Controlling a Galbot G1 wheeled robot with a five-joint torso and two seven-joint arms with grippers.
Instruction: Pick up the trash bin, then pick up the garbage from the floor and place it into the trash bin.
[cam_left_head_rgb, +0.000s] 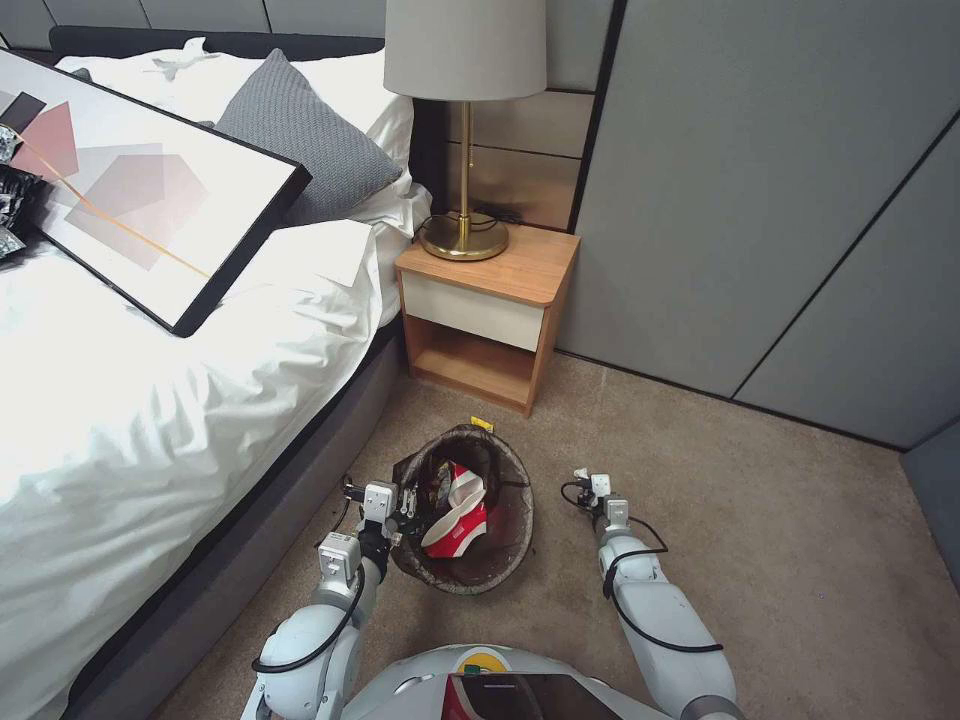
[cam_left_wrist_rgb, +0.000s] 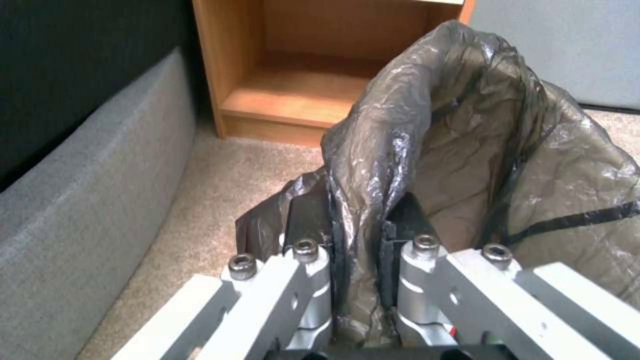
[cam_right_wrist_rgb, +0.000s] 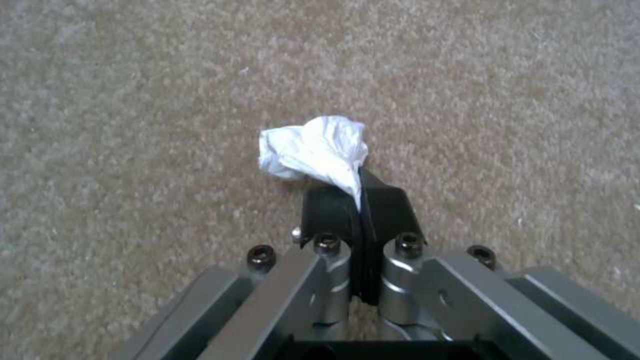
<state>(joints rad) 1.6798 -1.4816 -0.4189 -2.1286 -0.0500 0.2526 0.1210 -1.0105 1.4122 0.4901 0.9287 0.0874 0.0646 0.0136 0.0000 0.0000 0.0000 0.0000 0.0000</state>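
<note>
The trash bin (cam_left_head_rgb: 500, 560), round and lined with a dark brown bag (cam_left_wrist_rgb: 480, 150), is just in front of my body, before the nightstand. A red-and-white paper cup (cam_left_head_rgb: 458, 512) lies inside it. My left gripper (cam_left_head_rgb: 398, 500) is shut on the bin's bag-covered rim (cam_left_wrist_rgb: 360, 190), one finger inside and one outside. My right gripper (cam_left_head_rgb: 592, 486) hovers over the carpet to the right of the bin. It is shut on a crumpled white scrap (cam_right_wrist_rgb: 313, 147) of garbage that sticks out past the fingertips (cam_right_wrist_rgb: 390, 205). A small yellow piece (cam_left_head_rgb: 482, 423) lies on the carpet behind the bin.
A wooden nightstand (cam_left_head_rgb: 490, 300) with a brass lamp (cam_left_head_rgb: 464, 235) stands straight ahead. The bed (cam_left_head_rgb: 150, 420) runs along the left, its grey base (cam_left_wrist_rgb: 87, 200) close to the bin, with a framed picture (cam_left_head_rgb: 150, 200) on it. Grey wall panels (cam_left_head_rgb: 780, 200) close the right; open carpet (cam_left_head_rgb: 800, 540) lies there.
</note>
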